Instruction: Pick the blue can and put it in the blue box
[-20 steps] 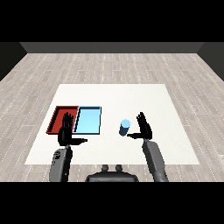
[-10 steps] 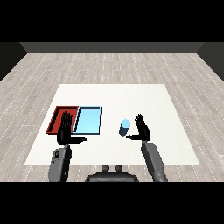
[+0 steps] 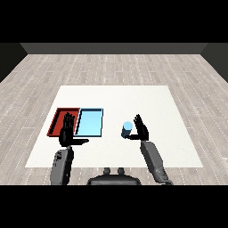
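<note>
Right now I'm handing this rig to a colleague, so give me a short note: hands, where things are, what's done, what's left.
Right hand: open, fingers straight, right beside the blue can; not curled round it.
Left hand: open, fingers straight, holding nothing, over the near edge of the red tray.
The can stands upright on the white table, to the right of the blue tray, apart from it. The trays lie side by side, red on the left.
Done: right hand brought up to the can.
Left: grasp, lift, carry left, set it in the blue tray.
</note>
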Motion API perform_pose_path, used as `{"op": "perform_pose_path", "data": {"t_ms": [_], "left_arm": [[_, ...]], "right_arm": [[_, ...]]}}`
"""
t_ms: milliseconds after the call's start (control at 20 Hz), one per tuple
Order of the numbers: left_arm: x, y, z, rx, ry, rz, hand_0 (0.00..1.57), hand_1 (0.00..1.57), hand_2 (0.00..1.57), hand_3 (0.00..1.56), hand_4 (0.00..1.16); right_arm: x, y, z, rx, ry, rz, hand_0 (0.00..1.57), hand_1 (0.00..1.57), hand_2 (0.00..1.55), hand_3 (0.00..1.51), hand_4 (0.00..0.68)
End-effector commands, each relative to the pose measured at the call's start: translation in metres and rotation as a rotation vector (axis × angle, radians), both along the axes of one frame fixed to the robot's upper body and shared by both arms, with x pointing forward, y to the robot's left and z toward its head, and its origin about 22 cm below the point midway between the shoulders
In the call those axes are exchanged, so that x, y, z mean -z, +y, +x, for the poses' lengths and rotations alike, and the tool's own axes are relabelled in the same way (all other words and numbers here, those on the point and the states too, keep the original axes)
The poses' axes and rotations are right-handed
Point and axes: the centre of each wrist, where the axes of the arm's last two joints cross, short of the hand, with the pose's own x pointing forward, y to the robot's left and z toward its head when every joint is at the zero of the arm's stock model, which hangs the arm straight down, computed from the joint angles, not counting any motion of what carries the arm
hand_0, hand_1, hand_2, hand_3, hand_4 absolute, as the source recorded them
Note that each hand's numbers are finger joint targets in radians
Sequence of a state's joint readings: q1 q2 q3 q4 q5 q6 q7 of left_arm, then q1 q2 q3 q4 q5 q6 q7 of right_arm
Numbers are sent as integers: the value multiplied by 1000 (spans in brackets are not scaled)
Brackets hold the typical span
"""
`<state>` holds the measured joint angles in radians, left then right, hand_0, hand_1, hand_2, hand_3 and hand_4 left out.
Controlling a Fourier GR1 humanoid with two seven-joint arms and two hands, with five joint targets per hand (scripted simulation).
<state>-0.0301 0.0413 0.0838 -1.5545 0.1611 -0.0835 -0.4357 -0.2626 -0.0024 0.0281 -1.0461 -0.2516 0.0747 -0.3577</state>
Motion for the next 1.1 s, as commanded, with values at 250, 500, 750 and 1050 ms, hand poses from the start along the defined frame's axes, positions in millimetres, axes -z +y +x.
{"op": "perform_pose_path", "data": {"t_ms": [250,500,750,1050], "left_arm": [[-14,12,4,15,-11,-17,0,0,0,0,0],[20,-10,-7,-18,-12,10,0,0,0,0,0],[-1,-12,-10,-28,-13,18,0,0,0,0,0],[-4,-3,-10,-9,-3,-2,0,0,0,0,0]], "right_arm": [[22,13,-2,0,3,-16,0,0,0,0,0],[19,12,24,-33,20,12,0,0,0,0,0],[25,39,10,-35,19,-1,0,0,0,0,0],[6,33,28,-45,5,-17,0,0,0,0,0]]}}
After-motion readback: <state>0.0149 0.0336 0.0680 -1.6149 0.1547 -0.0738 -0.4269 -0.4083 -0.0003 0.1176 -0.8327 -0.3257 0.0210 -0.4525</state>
